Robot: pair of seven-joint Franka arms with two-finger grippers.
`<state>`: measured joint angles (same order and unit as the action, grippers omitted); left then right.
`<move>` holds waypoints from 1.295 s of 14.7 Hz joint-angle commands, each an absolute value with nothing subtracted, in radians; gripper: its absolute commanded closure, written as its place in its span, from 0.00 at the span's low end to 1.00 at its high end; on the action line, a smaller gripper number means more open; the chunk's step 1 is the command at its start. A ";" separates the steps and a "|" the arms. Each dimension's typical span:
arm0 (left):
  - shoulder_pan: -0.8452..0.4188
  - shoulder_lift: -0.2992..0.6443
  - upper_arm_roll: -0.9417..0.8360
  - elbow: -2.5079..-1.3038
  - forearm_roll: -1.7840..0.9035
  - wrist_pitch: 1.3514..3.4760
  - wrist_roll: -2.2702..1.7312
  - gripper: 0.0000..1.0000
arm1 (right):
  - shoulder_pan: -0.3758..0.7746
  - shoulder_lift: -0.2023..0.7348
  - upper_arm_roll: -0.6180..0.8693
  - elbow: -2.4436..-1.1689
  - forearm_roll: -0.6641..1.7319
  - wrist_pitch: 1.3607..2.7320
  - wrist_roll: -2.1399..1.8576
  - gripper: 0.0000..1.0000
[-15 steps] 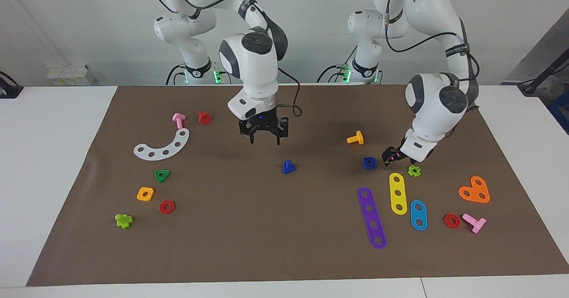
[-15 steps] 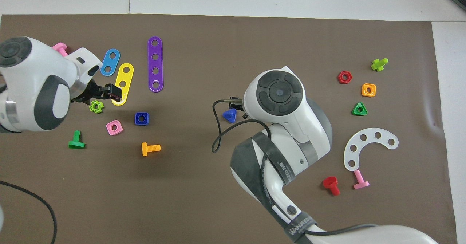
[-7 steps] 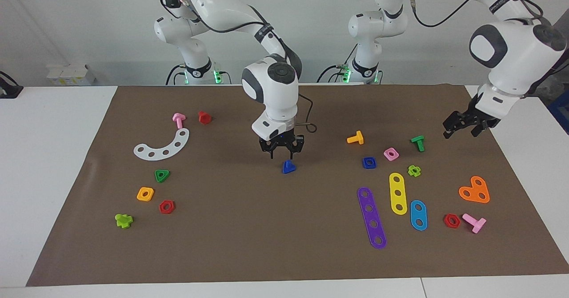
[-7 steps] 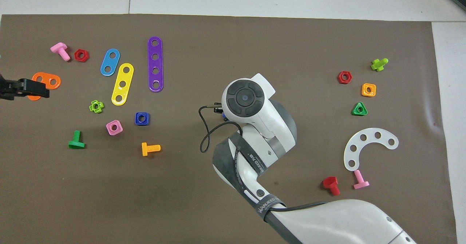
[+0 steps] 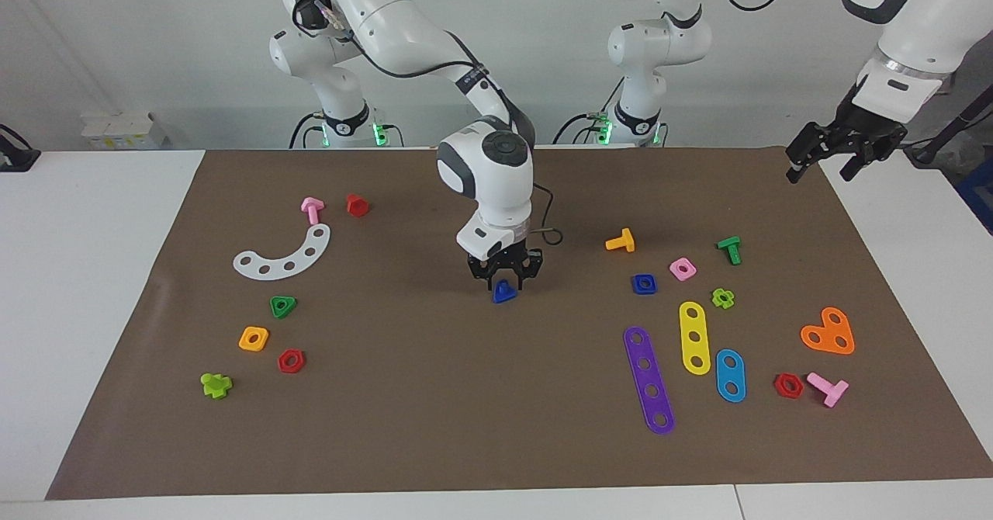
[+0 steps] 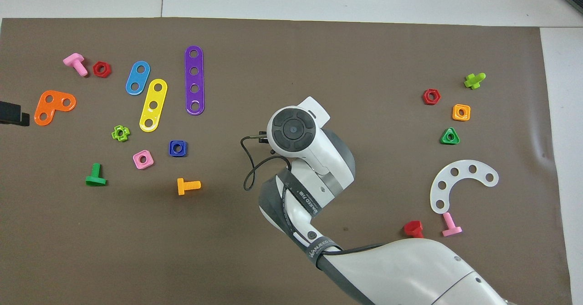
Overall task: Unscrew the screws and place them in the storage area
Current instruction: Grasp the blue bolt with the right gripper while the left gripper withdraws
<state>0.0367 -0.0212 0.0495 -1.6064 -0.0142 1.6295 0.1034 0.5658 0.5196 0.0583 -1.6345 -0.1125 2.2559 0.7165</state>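
The small blue screw [image 5: 504,293] lies on the brown mat near the table's middle. My right gripper [image 5: 504,279] is down over it, open, with a finger on each side of the screw; I cannot tell whether they touch it. In the overhead view the right wrist [image 6: 291,129] hides the screw. The storage area holds the white curved strip [image 5: 283,254], a green nut [image 5: 283,306], an orange nut [image 5: 254,338] and a red nut [image 5: 291,361], toward the right arm's end. My left gripper [image 5: 821,169] is open and empty, raised high over the mat's edge at the left arm's end.
Toward the left arm's end lie purple [image 5: 648,380], yellow [image 5: 694,337] and blue [image 5: 730,375] strips, a blue square nut [image 5: 644,283], a pink nut [image 5: 682,268], an orange screw [image 5: 621,241], a green screw [image 5: 729,248] and an orange plate [image 5: 828,332].
My right gripper came down from above the mat onto the blue screw. My left arm lifted away from the lime nut and drew back high toward its end of the table.
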 commanded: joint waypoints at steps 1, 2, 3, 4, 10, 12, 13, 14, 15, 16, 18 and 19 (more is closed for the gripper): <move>0.015 -0.003 0.035 -1.560 0.034 1.580 0.083 0.00 | 0.569 0.531 0.057 -1.626 -0.140 2.267 0.738 0.42; 0.015 -0.009 0.034 -1.563 0.034 1.580 0.083 0.00 | 0.569 0.531 0.057 -1.626 -0.140 2.264 0.738 0.43; 0.015 -0.012 0.034 -1.565 0.034 1.575 0.083 0.00 | 0.569 0.531 0.057 -1.625 -0.138 2.261 0.738 0.44; 0.015 -0.015 0.034 -1.568 0.032 1.572 0.081 0.00 | 0.569 0.531 0.057 -1.626 -0.138 2.263 0.738 0.47; -0.014 -0.026 0.021 -1.575 0.029 1.588 0.077 0.00 | 0.572 0.528 0.057 -1.626 -0.138 2.244 0.738 0.79; -0.012 -0.028 0.021 -1.581 0.029 1.588 0.077 0.00 | 0.569 0.525 0.057 -1.628 -0.138 2.230 0.738 1.00; -0.012 -0.028 0.021 -1.583 0.029 1.589 0.080 0.00 | 0.569 0.516 0.055 -1.635 -0.140 2.226 0.739 1.00; -0.012 -0.028 0.021 -1.585 0.029 1.591 0.084 0.00 | 0.569 0.502 0.055 -1.644 -0.143 2.226 0.741 1.00; -0.009 -0.029 0.021 -1.588 0.029 1.592 0.090 0.00 | 0.566 0.482 0.055 -1.657 -0.141 2.226 0.744 1.00; -0.011 -0.032 0.023 -1.594 0.029 1.591 0.081 0.00 | 0.557 0.454 0.055 -1.679 -0.141 2.230 0.753 1.00; -0.006 -0.037 0.023 -1.597 0.029 1.579 0.083 0.00 | 0.529 0.392 0.051 -1.724 -0.141 2.230 0.784 1.00; -0.002 -0.037 0.026 -1.597 0.029 1.580 0.083 0.00 | 0.503 0.349 0.051 -1.771 -0.141 2.238 0.781 1.00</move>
